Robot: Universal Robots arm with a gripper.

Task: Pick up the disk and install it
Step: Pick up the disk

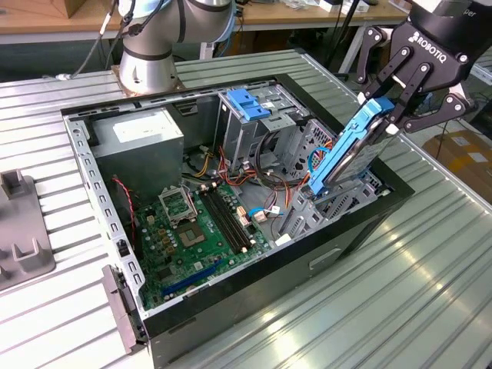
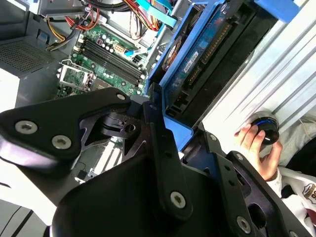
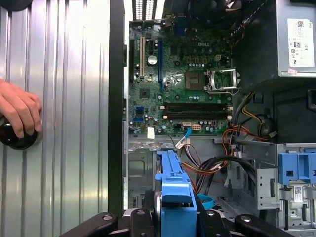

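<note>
Blue-railed disk (image 1: pixel 350 150) is hanging pinched in the claw (image 1: pixel 386 115), up off the bench (image 1: pixel 400 300) and over the open case (image 1: pixel 91 181), toward the exterior view's right. Claw is gripping the disk's upper end, fingers pressing in on it from both sides, so it's only partly open, it's clamping the disk. Key thing here: the disk is running straight out from the claw, long axis tilting steeply. Top end is leaning toward the exterior view's right and bottom end is pointing down into the metal drive bay (image 1: pixel 304 207) at that end of the case. Bottom end is looking like it's just entering the bay, but I can't tell if it's touching the bay's walls. I'd say it's mid-install, going in rather than seated, since most of the disk is sticking up above the case rim. In the first wrist view the disk is showing edge-on with the motherboard (image 3: pixel 182 84) beyond it. A person's hand (image 3: pixel 17 108) is resting on a dark knob (image 3: pixel 17 140) out on the bench beside the case.
</note>
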